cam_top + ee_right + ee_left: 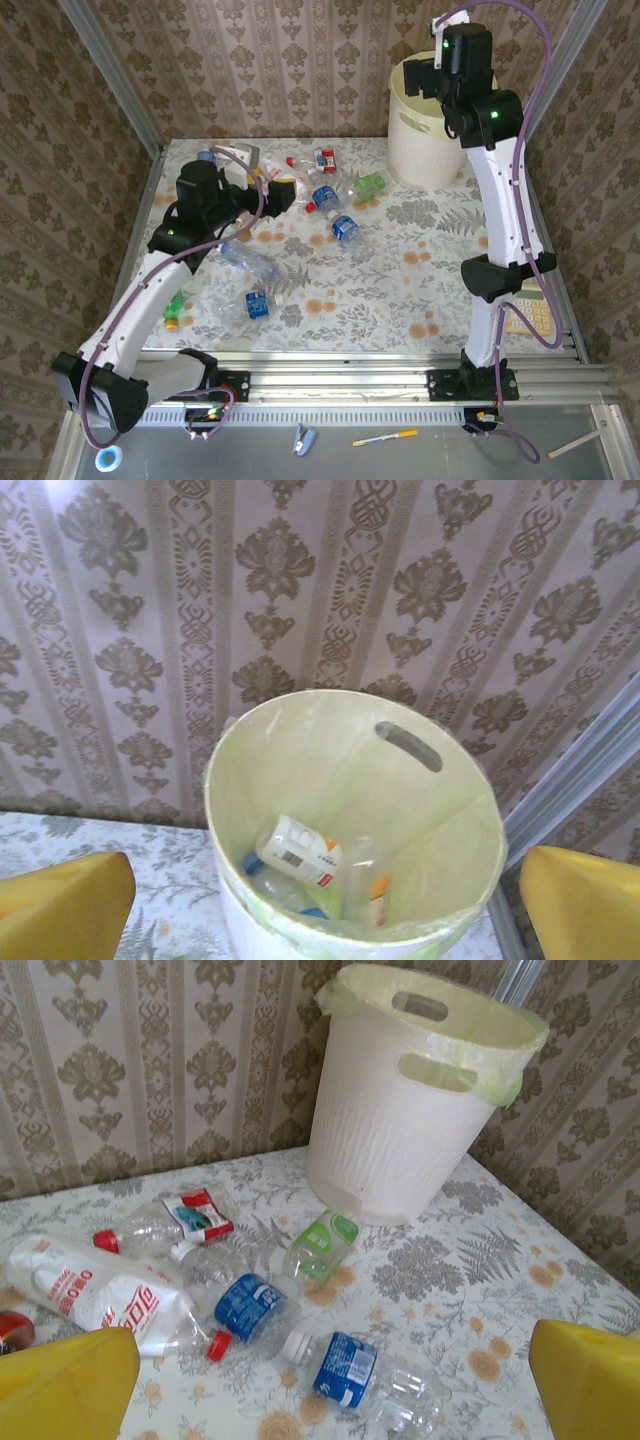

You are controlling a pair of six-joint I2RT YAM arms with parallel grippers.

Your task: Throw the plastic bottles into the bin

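Several plastic bottles lie on the flowered table: a blue-labelled one (345, 1370) just ahead of my left gripper (330, 1395), another blue one (245, 1305), a green-labelled one (325, 1245) and a red-labelled one (190, 1215). My left gripper (293, 190) hovers open over this cluster with nothing between its yellow fingers (65, 1385). The cream bin (420, 150) stands at the far right. Above its mouth my right gripper (428, 78) hangs open and empty. Inside the bin (300, 750) lie a white-labelled bottle (300, 850) and an orange-labelled one (375, 895).
More bottles (258, 303) lie beside the left arm near the table's left side. A pale calculator (530, 310) sits at the right edge, partly behind the right arm. Wallpapered walls close in the back and both sides. A pen (385, 437) lies on the front ledge.
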